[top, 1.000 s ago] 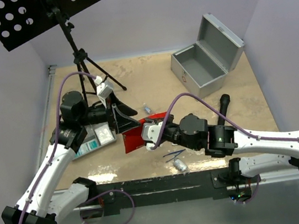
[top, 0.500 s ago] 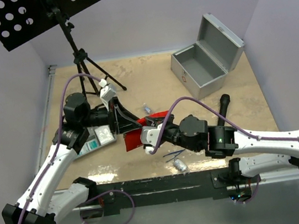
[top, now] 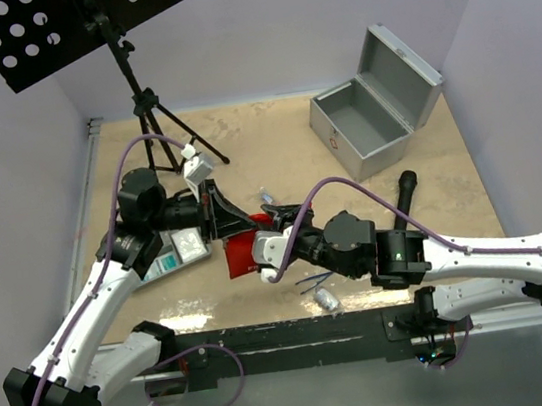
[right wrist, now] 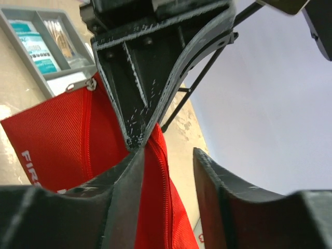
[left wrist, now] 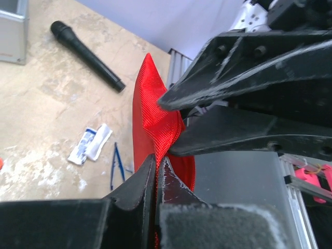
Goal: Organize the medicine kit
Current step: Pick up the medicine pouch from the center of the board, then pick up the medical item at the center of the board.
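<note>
Table (top: 273, 142) is carrying the whole kit, with both arms reaching in from the near edge. Black stand (top: 74, 24) is sitting at the far left corner, its perforated plate hanging over the edge.

Metal case (top: 367, 129) is resting at the far right, well apart from both arms, with its lid standing open and its inside showing bare grey.

Red pouch (top: 240, 256) is being held up on edge mid-table, near the front, between the two grippers. White lettering is showing on its side in the right wrist view. Can't tell if its lower edge is touching the table.

Left gripper (left wrist: 155, 161) is clamping the pouch fabric, fingers pinched tight on the zipper edge. Right gripper (right wrist: 168, 155) is sitting with its jaws apart: the zipper edge is running between them, lying against one finger (right wrist: 127, 197) with a gap to the other.

Grey tray (right wrist: 62, 76) is lying just left of the pouch, holding a teal packet (right wrist: 33, 44) and cotton swabs (right wrist: 57, 28) in separate compartments.

Black microphone (top: 403, 194) is lying right of centre, between the case and the right arm.

Blue tweezers (left wrist: 115, 166) are lying flat near the front edge, with a small white-blue sachet (left wrist: 91, 144) just beside them, not touching.
</note>
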Tool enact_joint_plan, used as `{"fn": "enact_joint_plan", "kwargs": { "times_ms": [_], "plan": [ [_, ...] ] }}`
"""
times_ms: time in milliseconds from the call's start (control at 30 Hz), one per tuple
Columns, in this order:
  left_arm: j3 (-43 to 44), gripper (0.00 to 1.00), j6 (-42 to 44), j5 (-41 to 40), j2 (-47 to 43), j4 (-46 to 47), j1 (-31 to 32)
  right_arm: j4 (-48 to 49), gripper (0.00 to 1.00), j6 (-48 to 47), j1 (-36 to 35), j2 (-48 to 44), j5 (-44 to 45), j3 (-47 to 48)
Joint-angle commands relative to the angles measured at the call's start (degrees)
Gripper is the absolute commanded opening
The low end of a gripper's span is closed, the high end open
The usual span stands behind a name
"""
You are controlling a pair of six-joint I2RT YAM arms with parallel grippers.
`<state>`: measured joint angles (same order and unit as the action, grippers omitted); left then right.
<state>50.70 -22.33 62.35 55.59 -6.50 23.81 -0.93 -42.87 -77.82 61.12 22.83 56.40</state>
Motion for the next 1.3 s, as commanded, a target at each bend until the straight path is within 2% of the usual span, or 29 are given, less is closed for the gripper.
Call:
{"fn": "enact_joint_plan", "kwargs": {
  "times_ms": [0,133,267,433,467,533,600,733,867,1033,1133,1267],
  "plan": [
    [1.86,0.0,4.13,-5.91,-0.05,-3.95,0.27,4.36,0.49,2.35,-0.31,-1.88,0.46,1.43],
    [2.83,0.0,5.01,-11.7,-0.4,-5.71,0.27,4.7,0.52,4.28,-0.4,-3.99,0.81,1.17],
    [3.0,0.0,5.71,-21.88,-1.71,-6.42,0.27,8.65,0.53,9.37,-0.31,-6.19,2.91,0.38],
    [2.04,0.0,7.65,-34.46,-3.56,-7.65,0.27,11.91,0.6,21.93,-0.4,-5.14,8.8,-0.68],
    [1.25,0.0,8.17,-36.05,-4.43,-7.21,0.27,12.79,0.65,25.09,-0.31,-4.7,11.16,-0.94],
    [-0.85,0.0,8.53,-40.09,-6.63,-5.46,0.36,14.11,0.73,33.95,0.56,-3.65,15.65,-1.29],
    [-3.49,0.0,9.05,-43.7,-9.26,-3.35,0.36,12.97,0.75,41.51,2.66,-2.33,16.89,-0.94],
    [-7.8,0.0,9.06,-50.03,-14.27,0.25,0.36,8.77,0.77,56.37,9.86,0.65,13.21,0.02],
    [-11.23,0.0,9.23,-55.57,-18.49,2.1,0.36,5.33,0.75,67.11,18.92,3.65,3.03,0.02],
    [-15.27,0.0,8.35,-58.22,-22.98,5.18,0.36,4.71,0.72,68.54,21.92,10.49,-2.87,-0.24],
    [-16.94,0.0,8.52,-58.56,-24.21,7.99,0.36,6.54,0.71,68.8,22.27,14.89,-3.58,-1.38],
    [-17.04,0.0,10.37,-60.76,-23.51,6.59,0.36,8.48,0.68,69.24,23.59,19.99,-3.05,-1.56]
  ]
}}
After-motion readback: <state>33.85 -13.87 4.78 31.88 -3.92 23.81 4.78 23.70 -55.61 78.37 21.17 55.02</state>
